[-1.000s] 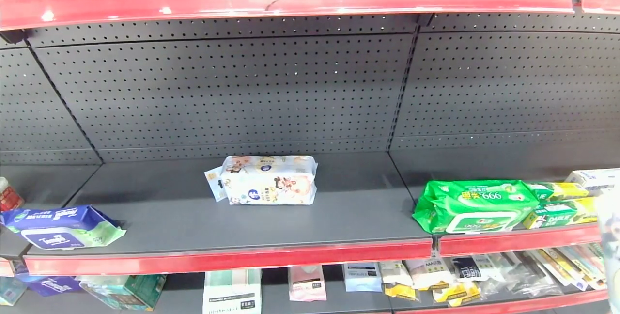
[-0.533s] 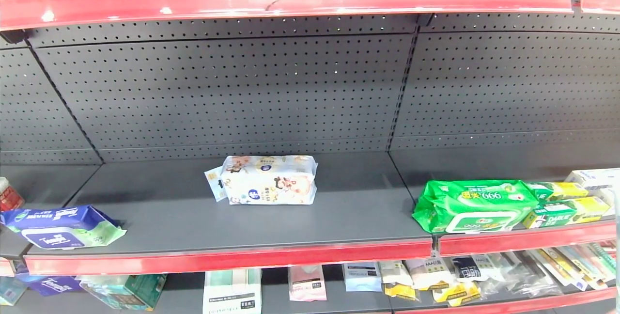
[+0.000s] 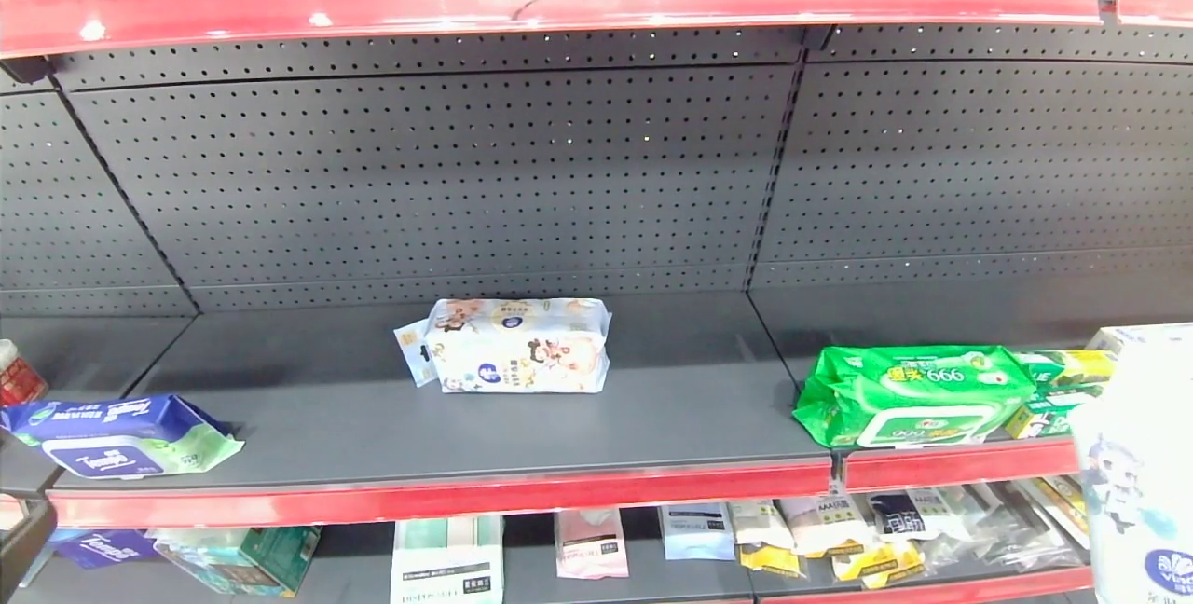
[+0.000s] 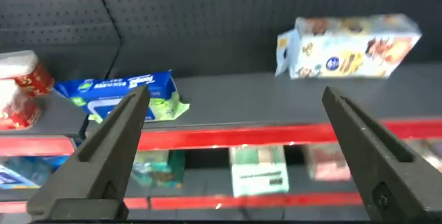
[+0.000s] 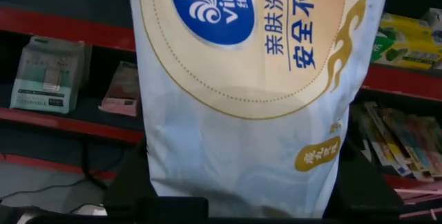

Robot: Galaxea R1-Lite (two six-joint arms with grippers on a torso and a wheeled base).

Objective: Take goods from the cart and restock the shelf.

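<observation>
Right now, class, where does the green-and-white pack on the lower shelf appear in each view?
Head view: green-and-white pack, bottom edge, left of centre.
Left wrist view: pack under the red shelf edge.
Right wrist view: pack beside the held bag.
Shared landmark: pink pack next to it.

White, blue and gold pack [image 5: 242, 134]

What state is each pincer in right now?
Left pincer: open, empty.
Right pincer: shut on the white pack.
</observation>
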